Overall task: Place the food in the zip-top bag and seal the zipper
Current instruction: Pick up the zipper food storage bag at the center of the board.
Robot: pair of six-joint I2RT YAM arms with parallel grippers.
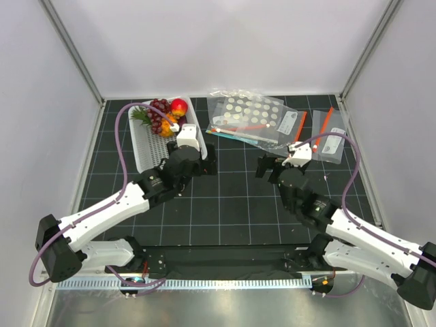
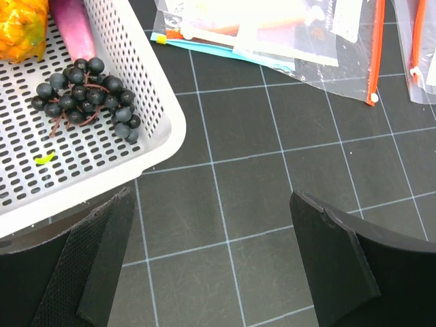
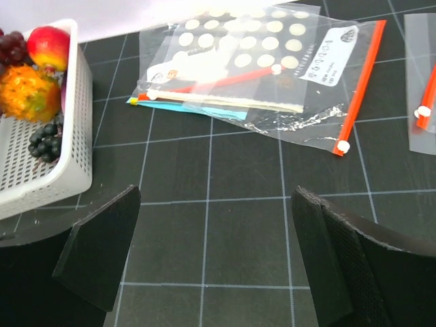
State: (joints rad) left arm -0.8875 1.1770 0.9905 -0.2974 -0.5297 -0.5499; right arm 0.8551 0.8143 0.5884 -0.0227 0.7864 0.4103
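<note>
**Status.** The task stands at its first step, the pick of the food. Nothing is bagged yet. The grape bunch [image 2: 85, 95], the apple [image 3: 49, 44] and the pineapple [image 3: 27, 92] all lie in the white perforated basket [image 2: 167, 129] at the far left of the mat [image 2: 272, 204].

**Bag.** The zip-top bag [image 3: 327, 88] lies flat on the mat to the right of the basket, partly overlapping the white-dotted bag [image 3: 238, 48]. Its zipper [image 3: 357, 85] runs along the right edge, with a white slider at the near end. Whether the mouth is open cannot be told. A second small bag [image 3: 422, 61] lies further right.

**Grippers.** The left gripper [image 2: 214, 231] hangs just beside the basket's near corner, fingers spread wide and holding nothing. The right gripper [image 3: 214, 225] hangs over bare mat, near the bags, also spread and empty.

**Next move (judgement).**
1. The left arm is the better placed for the fruit. It should move over the basket wall and descend on one piece, probably the grape bunch, which is the nearest.
2. The right arm should pin or lift the bag at the zipper edge, taking care not to catch the overlapping dotted bag
</note>
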